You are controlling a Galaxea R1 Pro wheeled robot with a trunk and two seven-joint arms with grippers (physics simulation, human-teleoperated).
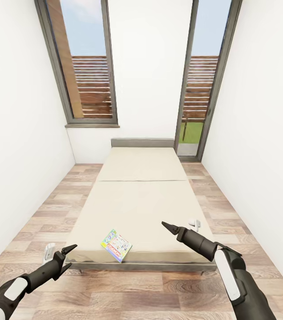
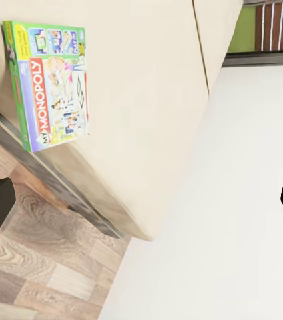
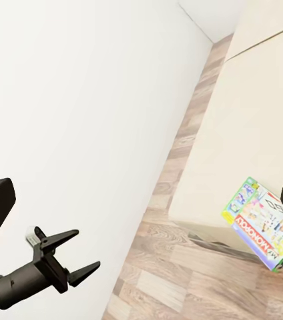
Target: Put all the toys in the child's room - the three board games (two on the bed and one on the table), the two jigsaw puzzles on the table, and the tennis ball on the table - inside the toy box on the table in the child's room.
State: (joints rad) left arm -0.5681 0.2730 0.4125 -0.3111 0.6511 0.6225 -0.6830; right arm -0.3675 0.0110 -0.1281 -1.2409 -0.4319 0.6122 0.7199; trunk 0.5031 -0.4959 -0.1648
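One board game (image 1: 116, 245), a green-bordered box with a red "MONOPOLY" logo, lies flat on the bed (image 1: 141, 195) close to its foot edge. The left wrist view has the same box (image 2: 51, 83) on the cream mattress (image 2: 148, 100); it also lies in the right wrist view (image 3: 265, 223). My left gripper (image 1: 68, 255) hangs open over the floor, left of the bed's foot corner and apart from the box; the right wrist view catches it with fingers spread (image 3: 67, 257). Open as well, my right gripper (image 1: 170, 227) hovers above the mattress to the right of the box.
White walls close in on both sides of the bed, leaving narrow strips of wood-plank floor (image 1: 48, 209). Behind the grey headboard (image 1: 142, 142) are a tall window (image 1: 86, 66) and a glass door (image 1: 201, 89) with a brown slatted fence outside.
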